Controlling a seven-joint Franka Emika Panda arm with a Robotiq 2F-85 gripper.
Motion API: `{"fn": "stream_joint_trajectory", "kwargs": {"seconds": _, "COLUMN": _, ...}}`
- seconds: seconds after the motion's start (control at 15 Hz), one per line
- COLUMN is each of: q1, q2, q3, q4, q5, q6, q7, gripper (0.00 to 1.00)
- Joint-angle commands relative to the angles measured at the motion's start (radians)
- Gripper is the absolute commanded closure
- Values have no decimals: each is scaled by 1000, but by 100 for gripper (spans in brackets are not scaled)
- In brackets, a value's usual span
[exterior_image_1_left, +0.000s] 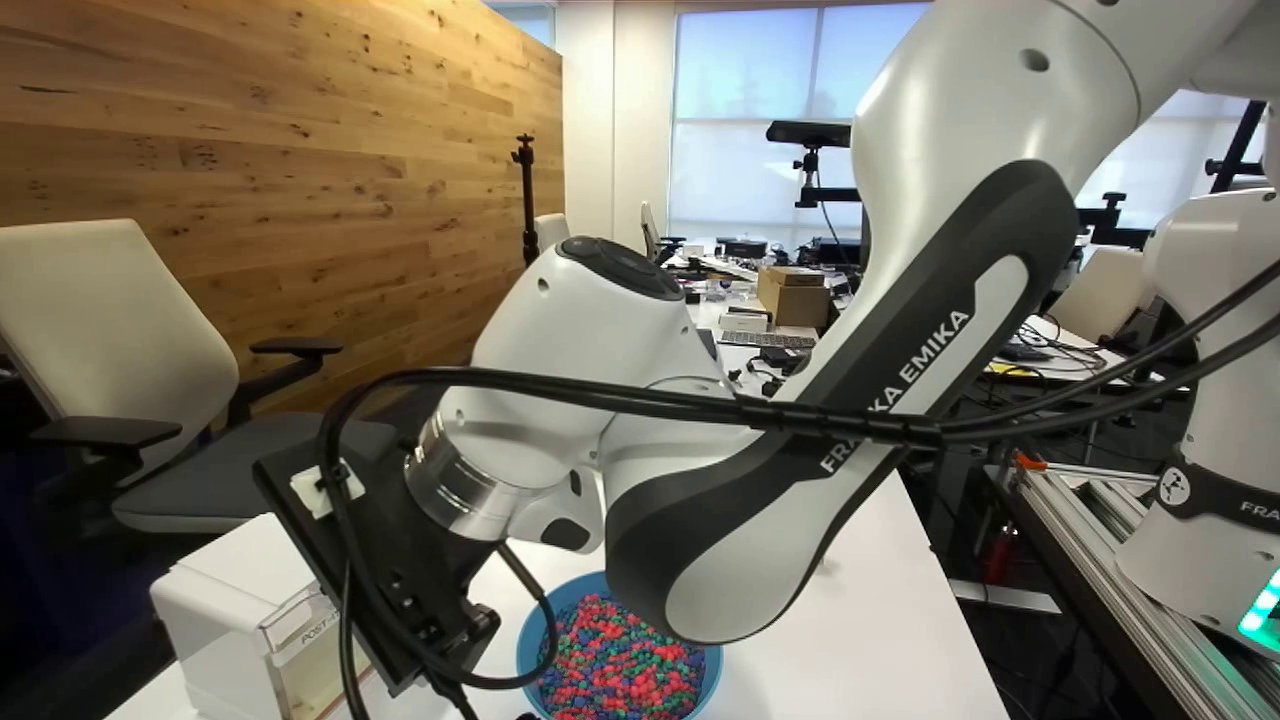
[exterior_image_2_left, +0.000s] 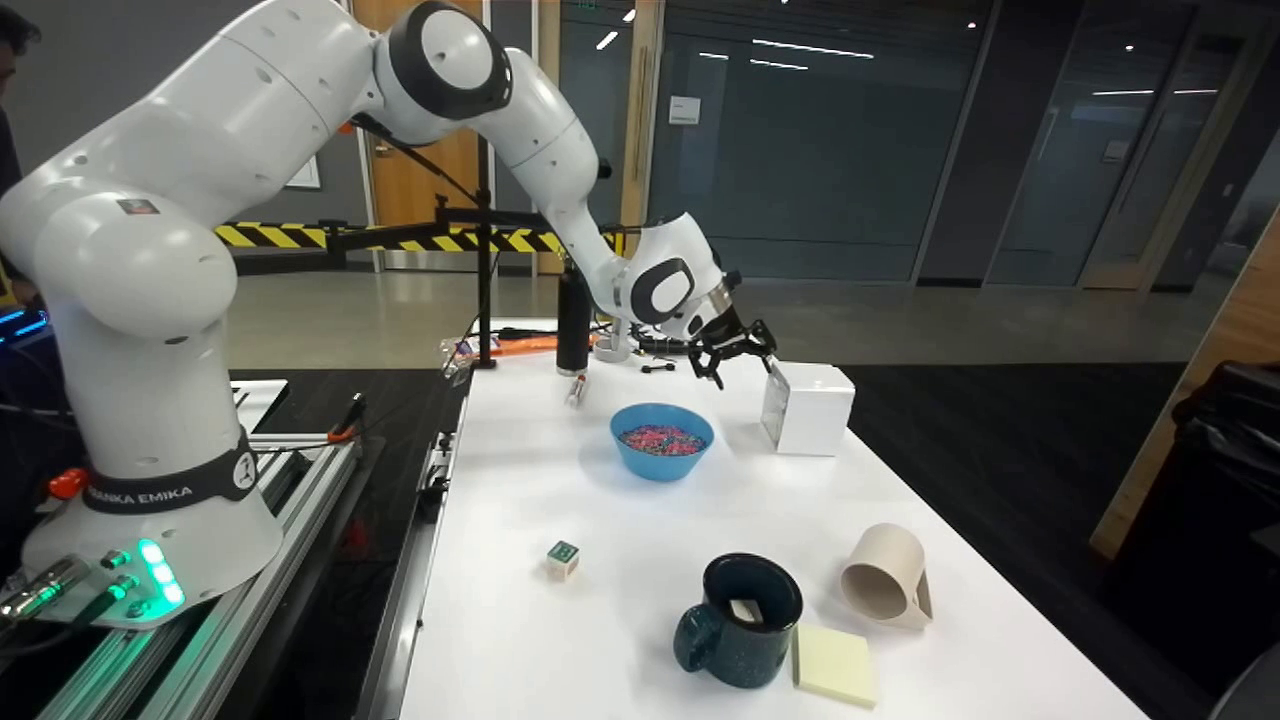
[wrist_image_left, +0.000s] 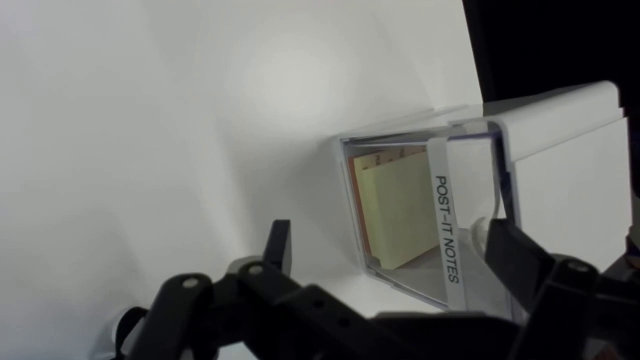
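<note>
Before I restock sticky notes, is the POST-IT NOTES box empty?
Not empty: the wrist view shows pale yellow notes inside the POST-IT NOTES box.

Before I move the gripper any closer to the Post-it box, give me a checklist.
1. Gripper open: ok, fingers apart.
2. Nothing held in the gripper: ok.
3. Post-it box upright on the table: ok.
4. Yellow notes inside the box: ok, visible in the wrist view.
5. Fingers free of the box: cannot tell, one overlaps it in the wrist view.
6. Blue bowl apart from the box: ok.
</note>
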Motion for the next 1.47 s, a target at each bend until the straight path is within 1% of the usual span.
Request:
{"fn": "stream_joint_trajectory", "kwargs": {"seconds": 0.0, "q1": -38, "q2": 9, "q3": 39, "q4": 26, "q5": 1, "q6": 27, "q7": -24, "gripper": 0}}
{"fn": "stream_joint_trajectory", "kwargs": {"seconds": 0.27, "q1": -105, "q2": 33, "q3": 101, "q4": 61, "q5": 3, "q6": 50, "q7": -63, "gripper": 0}}
{"fn": "stream_joint_trajectory", "kwargs": {"seconds": 0.47, "q1": -149, "q2": 46, "q3": 133, "q4": 78, "q5": 8, "q6": 66, "q7": -99, "gripper": 0}}
{"fn": "stream_joint_trajectory", "kwargs": {"seconds": 0.67, "q1": -181, "q2": 55, "q3": 165, "q4": 96, "q5": 15, "q6": 69, "q7": -128, "gripper": 0}}
{"fn": "stream_joint_trajectory", "kwargs": {"seconds": 0.87, "q1": -197, "q2": 58, "q3": 188, "q4": 105, "q5": 21, "q6": 60, "q7": -141, "gripper": 1}}
{"fn": "stream_joint_trajectory", "kwargs": {"seconds": 0.93, "q1": -198, "q2": 58, "q3": 192, "q4": 106, "q5": 23, "q6": 61, "q7": -141, "gripper": 26}}
{"fn": "stream_joint_trajectory", "kwargs": {"seconds": 1.0, "q1": -201, "q2": 58, "q3": 197, "q4": 106, "q5": 24, "q6": 61, "q7": -141, "gripper": 26}}
{"fn": "stream_joint_trajectory", "kwargs": {"seconds": 1.07, "q1": -201, "q2": 57, "q3": 199, "q4": 108, "q5": 24, "q6": 61, "q7": -142, "gripper": 32}}
{"fn": "stream_joint_trajectory", "kwargs": {"seconds": 1.4, "q1": -202, "q2": 64, "q3": 207, "q4": 110, "q5": 23, "q6": 56, "q7": -144, "gripper": 68}}
